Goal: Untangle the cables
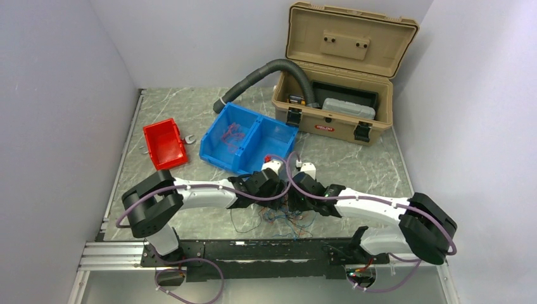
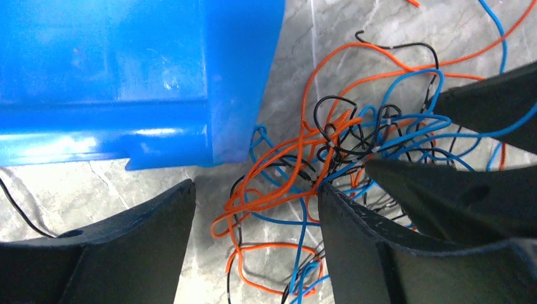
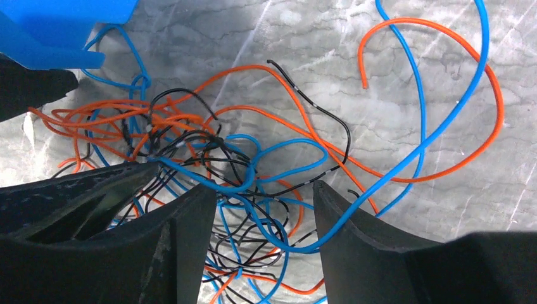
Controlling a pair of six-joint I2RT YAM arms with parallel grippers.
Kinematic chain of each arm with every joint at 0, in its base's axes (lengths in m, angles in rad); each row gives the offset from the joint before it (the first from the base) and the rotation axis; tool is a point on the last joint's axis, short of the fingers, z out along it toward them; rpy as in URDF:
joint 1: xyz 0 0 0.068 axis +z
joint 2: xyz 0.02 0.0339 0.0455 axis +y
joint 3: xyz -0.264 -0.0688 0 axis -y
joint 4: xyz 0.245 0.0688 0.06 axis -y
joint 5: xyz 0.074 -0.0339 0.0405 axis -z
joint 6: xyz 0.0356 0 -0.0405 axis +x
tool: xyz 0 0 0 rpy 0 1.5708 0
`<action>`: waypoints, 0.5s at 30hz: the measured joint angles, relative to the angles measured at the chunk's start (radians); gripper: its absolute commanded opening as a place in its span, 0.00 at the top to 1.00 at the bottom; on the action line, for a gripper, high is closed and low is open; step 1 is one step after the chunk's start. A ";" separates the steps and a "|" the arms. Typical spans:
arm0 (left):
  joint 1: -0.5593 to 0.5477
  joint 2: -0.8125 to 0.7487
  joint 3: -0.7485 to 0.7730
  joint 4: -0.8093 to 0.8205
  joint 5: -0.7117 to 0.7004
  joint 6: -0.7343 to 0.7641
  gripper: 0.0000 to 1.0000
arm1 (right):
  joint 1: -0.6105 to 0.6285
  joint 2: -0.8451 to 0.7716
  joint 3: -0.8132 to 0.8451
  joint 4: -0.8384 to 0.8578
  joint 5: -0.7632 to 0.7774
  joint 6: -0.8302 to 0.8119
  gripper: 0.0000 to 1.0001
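The cables are a tangle of thin orange-red, blue and black wires lying on the marble table just in front of the blue bin. Both arms meet over the tangle. In the left wrist view my left gripper is open over the tangle's left part, with loose orange and blue loops between its fingers. My right gripper is also open, and blue and black strands cross the gap between its jaws. In the top view the left gripper and the right gripper almost touch.
The blue bin's wall stands close behind the tangle, with its corner in the right wrist view too. A red bin sits at the left. An open tan toolbox and a grey corrugated hose are at the back.
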 measured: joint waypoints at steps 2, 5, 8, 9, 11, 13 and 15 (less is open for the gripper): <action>-0.002 0.016 0.016 -0.004 -0.012 -0.005 0.28 | 0.026 0.019 0.012 -0.004 0.028 0.003 0.41; -0.004 0.030 0.035 -0.024 -0.036 -0.023 0.36 | 0.052 0.050 0.031 -0.018 0.078 0.022 0.42; -0.008 0.047 0.059 -0.062 -0.067 -0.036 0.45 | 0.072 0.087 0.057 -0.034 0.122 0.039 0.45; -0.008 0.051 0.067 -0.074 -0.077 -0.045 0.47 | 0.076 0.101 0.068 -0.039 0.134 0.047 0.46; -0.010 0.061 0.083 -0.110 -0.101 -0.059 0.56 | 0.079 0.128 0.089 -0.058 0.165 0.070 0.48; -0.005 0.060 0.088 -0.136 -0.124 -0.075 0.65 | 0.084 0.141 0.100 -0.077 0.192 0.105 0.49; -0.003 0.056 0.085 -0.163 -0.144 -0.092 0.76 | 0.085 0.150 0.109 -0.109 0.229 0.150 0.51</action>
